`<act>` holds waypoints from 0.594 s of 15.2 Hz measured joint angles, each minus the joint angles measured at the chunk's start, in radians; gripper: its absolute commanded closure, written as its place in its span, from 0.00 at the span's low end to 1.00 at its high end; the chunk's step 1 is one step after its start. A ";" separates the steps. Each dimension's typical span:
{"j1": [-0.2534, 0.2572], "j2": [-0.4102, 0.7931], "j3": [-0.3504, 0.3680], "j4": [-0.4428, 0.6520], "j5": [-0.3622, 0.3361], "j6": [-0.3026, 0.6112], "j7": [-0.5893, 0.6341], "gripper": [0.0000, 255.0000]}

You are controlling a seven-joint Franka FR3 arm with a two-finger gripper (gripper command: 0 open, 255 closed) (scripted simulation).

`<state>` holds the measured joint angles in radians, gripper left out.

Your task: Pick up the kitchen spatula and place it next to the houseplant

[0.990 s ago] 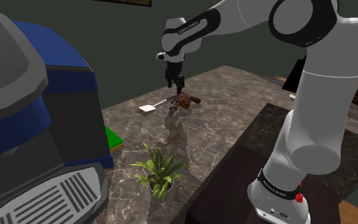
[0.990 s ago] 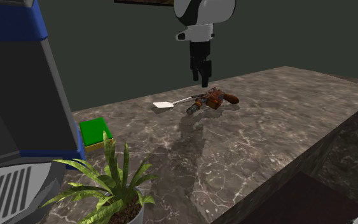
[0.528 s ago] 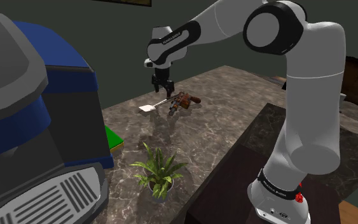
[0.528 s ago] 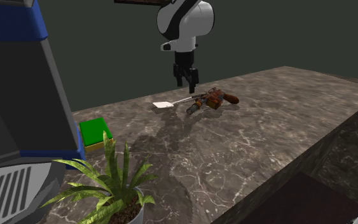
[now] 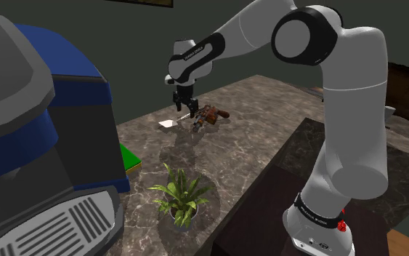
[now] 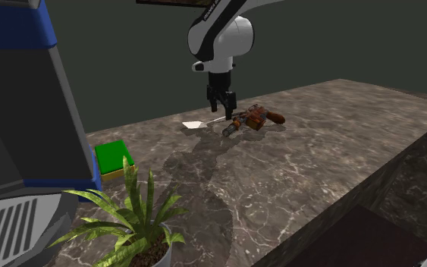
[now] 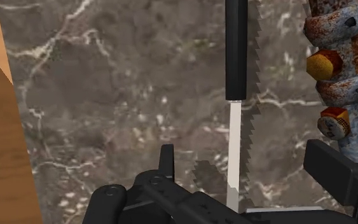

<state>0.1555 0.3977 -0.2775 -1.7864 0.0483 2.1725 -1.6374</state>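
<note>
The slim kitchen spatula (image 6: pixel 213 120) (image 7: pixel 236 63), with a white blade, pale shaft and black handle, lies flat on the dark veined marble countertop (image 6: pixel 318 155), just beside and roughly parallel to the rusty bolt-studded tool (image 6: pixel 254 117) (image 7: pixel 336 70). The all-black gripper (image 6: pixel 221 106) (image 7: pixel 244 160) hangs close above the shaft. Its fingers are spread and empty, one on either side, so the spatula's long axis crosses their closing line.

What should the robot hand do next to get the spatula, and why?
Probably go straight down a little, then shut. The gripper is open, and the spatula lies on the marbled counter between its fingers, not yet touched. The rusty tool sits close beside the spatula's handle, so it should go down carefully.
</note>
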 measured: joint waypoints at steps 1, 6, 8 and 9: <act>0.000 0.001 0.000 0.000 0.000 0.001 0.000 0.00; 0.000 0.002 0.000 0.000 0.001 0.002 0.000 1.00; 0.000 0.002 0.000 0.000 0.001 0.002 0.000 1.00; 0.000 0.002 0.000 0.000 0.001 0.002 0.000 1.00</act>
<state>0.1554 0.3995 -0.2772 -1.7864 0.0489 2.1747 -1.6375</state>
